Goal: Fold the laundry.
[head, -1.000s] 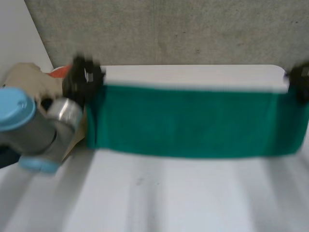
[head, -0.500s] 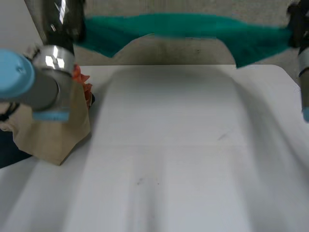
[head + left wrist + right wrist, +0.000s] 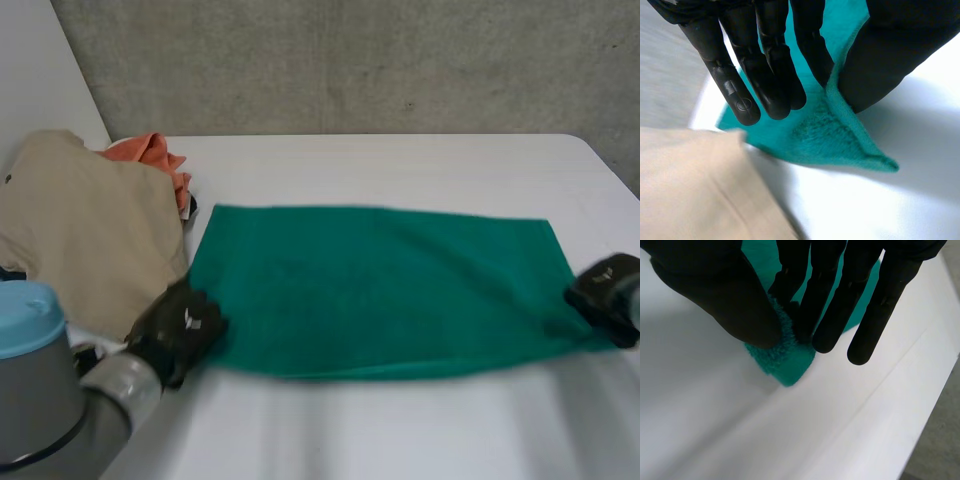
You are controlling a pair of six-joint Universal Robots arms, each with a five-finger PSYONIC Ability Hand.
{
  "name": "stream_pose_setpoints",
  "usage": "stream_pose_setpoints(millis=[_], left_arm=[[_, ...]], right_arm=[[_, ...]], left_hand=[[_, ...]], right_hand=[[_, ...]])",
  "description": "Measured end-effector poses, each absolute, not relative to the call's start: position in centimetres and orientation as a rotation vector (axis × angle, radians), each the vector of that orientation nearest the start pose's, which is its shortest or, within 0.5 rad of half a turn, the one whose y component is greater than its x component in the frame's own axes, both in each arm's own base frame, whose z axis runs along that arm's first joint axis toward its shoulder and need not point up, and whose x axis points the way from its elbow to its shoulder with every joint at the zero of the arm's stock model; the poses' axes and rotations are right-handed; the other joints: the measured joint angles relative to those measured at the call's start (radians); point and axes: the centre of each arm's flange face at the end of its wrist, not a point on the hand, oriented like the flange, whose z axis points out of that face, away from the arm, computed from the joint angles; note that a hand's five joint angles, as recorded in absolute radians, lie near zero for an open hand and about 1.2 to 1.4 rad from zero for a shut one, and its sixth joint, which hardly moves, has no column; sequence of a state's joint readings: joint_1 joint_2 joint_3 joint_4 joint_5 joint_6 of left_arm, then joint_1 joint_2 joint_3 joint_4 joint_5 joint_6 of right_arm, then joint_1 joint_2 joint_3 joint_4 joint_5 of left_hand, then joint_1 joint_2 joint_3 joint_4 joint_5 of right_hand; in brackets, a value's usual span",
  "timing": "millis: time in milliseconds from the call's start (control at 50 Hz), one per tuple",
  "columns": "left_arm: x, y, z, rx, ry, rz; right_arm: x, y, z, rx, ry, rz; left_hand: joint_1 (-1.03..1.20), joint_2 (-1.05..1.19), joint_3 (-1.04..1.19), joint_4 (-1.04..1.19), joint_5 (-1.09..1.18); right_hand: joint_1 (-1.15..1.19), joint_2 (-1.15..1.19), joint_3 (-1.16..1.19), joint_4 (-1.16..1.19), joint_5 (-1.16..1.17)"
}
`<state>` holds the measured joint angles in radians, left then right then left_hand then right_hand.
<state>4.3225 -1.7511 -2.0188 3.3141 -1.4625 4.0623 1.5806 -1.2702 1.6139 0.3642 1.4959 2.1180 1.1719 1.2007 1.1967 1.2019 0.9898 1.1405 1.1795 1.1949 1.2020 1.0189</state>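
A green towel (image 3: 380, 285) lies spread flat across the middle of the white table (image 3: 400, 160). My left hand (image 3: 178, 328) is at the towel's near left corner; its straight fingers (image 3: 767, 75) pinch that corner (image 3: 840, 135) against the thumb. My right hand (image 3: 608, 292) is at the near right corner, where the thumb (image 3: 735, 305) and fingers pinch the green corner (image 3: 785, 360) just above the table.
A beige garment (image 3: 85, 230) lies heaped at the table's left edge, with an orange cloth (image 3: 150, 152) behind it. The beige cloth (image 3: 695, 190) lies close beside my left hand. A grey wall stands behind the table.
The towel hung stretched between both hands, was swung up high over the far edge, and has now come down flat on the table. Both hands moved to the near side, low.
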Motion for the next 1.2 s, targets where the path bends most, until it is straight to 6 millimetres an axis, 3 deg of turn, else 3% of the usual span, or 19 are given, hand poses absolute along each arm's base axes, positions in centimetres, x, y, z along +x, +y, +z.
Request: stream_pose_setpoints(millis=[60,160,220,360,580,740,760,780,820,880,920,980,1080,1200], left_arm=[[-22.1,-16.5,15.7,1.681,2.001,-1.408],[-22.7,-17.2,16.6,1.669,1.985,-1.450],[-23.5,-18.7,16.8,1.629,1.937,-1.536],[-27.4,-24.9,16.6,1.494,1.708,-1.839],[-32.5,-32.3,14.0,1.423,1.548,-2.000],[-34.2,-36.1,12.3,1.380,1.501,-2.045],[-34.4,-36.6,12.0,1.373,1.495,-2.053],[-34.6,-36.8,11.9,1.370,1.491,-2.058],[-34.8,-37.1,11.7,1.368,1.485,-2.064],[-35.2,-37.0,11.5,1.370,1.480,-2.072],[-35.5,-36.7,11.5,1.377,1.479,-2.077],[-35.8,-36.0,11.9,1.383,1.479,-2.083],[-35.7,-34.5,14.1,1.361,1.483,-2.100],[-34.4,-32.4,16.9,1.316,1.542,-2.125]], right_arm=[[13.1,-27.1,19.4,-1.753,2.760,-1.295],[12.6,-27.2,19.8,-1.735,2.757,-1.390],[12.6,-28.0,19.9,-1.669,2.760,-1.483],[13.0,-32.4,19.2,-1.386,2.708,-1.834],[14.6,-37.2,17.1,-1.319,2.627,-2.122],[15.7,-39.9,15.3,-1.328,2.607,-2.196],[15.8,-40.3,14.9,-1.327,2.612,-2.200],[15.9,-40.6,14.7,-1.324,2.618,-2.202],[16.1,-41.0,14.4,-1.316,2.629,-2.208],[16.3,-41.3,14.5,-1.287,2.636,-2.236],[16.5,-41.3,15.0,-1.257,2.631,-2.264],[16.6,-41.2,16.5,-1.178,2.602,-2.324],[16.4,-39.9,19.9,-1.042,2.539,-2.383],[14.6,-36.8,21.3,-1.032,2.581,-2.162]], left_hand=[[0.000,0.000,0.000,0.000,0.000],[0.000,0.000,0.000,0.000,0.000],[0.000,0.000,0.000,0.000,0.000],[0.000,0.000,0.000,0.000,0.000],[0.000,0.000,0.000,0.000,0.000],[0.000,0.000,0.000,0.000,0.000],[0.000,0.000,0.000,0.000,0.000],[-0.046,-0.050,-0.050,-0.035,-0.034],[-0.488,-0.422,-0.418,-0.425,-0.418],[-0.935,-0.874,-0.850,-0.869,-0.839],[-0.982,-0.983,-0.975,-0.991,-0.940],[-0.982,-0.991,-0.981,-0.998,-0.940],[-0.982,-0.992,-0.981,-0.998,-0.940],[-0.982,-0.992,-0.981,-0.998,-0.940]], right_hand=[[0.000,0.000,0.000,0.000,0.000],[0.000,0.000,0.000,0.000,0.000],[0.000,0.000,0.000,0.000,0.000],[0.000,0.000,0.000,0.000,0.000],[0.000,0.000,0.000,0.000,0.000],[0.000,0.000,0.000,0.000,0.000],[-0.048,-0.059,-0.065,-0.066,-0.050],[-0.224,-0.247,-0.251,-0.252,-0.252],[-0.549,-0.575,-0.568,-0.569,-0.583],[-0.896,-0.932,-0.935,-0.938,-0.939],[-0.916,-0.966,-0.980,-0.982,-0.970],[-0.916,-0.966,-0.981,-0.985,-0.970],[-0.916,-0.966,-0.981,-0.985,-0.970],[-0.911,-0.942,-0.956,-0.964,-0.950]])
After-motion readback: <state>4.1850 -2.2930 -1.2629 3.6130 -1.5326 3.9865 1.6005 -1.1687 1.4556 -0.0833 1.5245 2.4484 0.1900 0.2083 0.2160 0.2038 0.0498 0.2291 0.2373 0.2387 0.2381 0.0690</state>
